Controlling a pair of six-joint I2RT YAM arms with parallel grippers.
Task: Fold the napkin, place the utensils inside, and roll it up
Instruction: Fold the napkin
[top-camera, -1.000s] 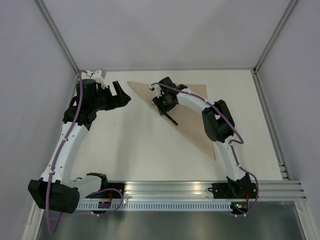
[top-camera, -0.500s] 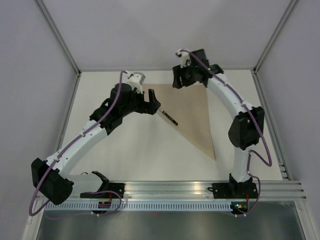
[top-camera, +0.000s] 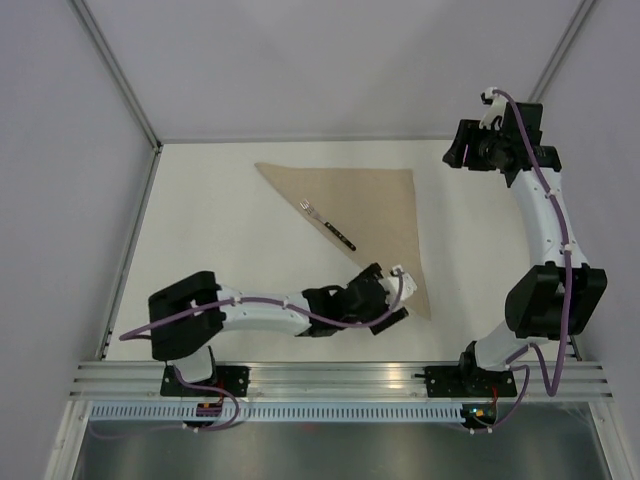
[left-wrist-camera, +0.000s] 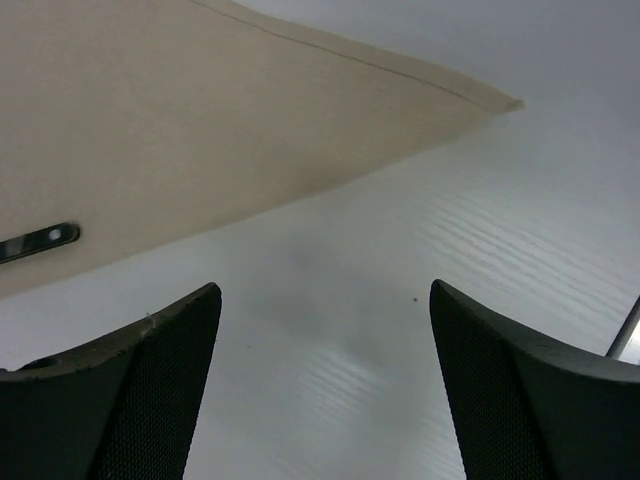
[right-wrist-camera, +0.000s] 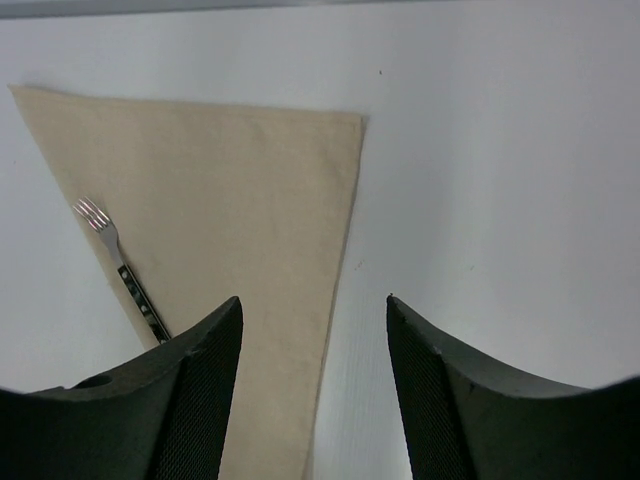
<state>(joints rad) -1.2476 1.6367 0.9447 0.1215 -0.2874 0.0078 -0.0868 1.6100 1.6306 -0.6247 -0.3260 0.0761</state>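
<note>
The tan napkin (top-camera: 370, 215) lies folded into a triangle on the white table, its long folded edge running from far left to near right. A fork with a dark handle (top-camera: 327, 226) lies on that edge, tines toward the far left. My left gripper (top-camera: 395, 300) is open and empty, low over the table beside the napkin's near corner (left-wrist-camera: 500, 102); the fork handle's end (left-wrist-camera: 40, 240) shows at its left. My right gripper (top-camera: 460, 155) is open and empty, raised high past the napkin's far right corner; its view shows the napkin (right-wrist-camera: 250, 220) and fork (right-wrist-camera: 120, 265) below.
Metal frame posts (top-camera: 115, 70) and grey walls enclose the table. A slotted rail (top-camera: 340, 380) runs along the near edge by the arm bases. A metal edge (left-wrist-camera: 625, 335) shows at the right of the left wrist view.
The left arm swung from the fork's far-left side down to the napkin's near corner. The right arm rose and moved away to the far right. The fork stays on the napkin.
</note>
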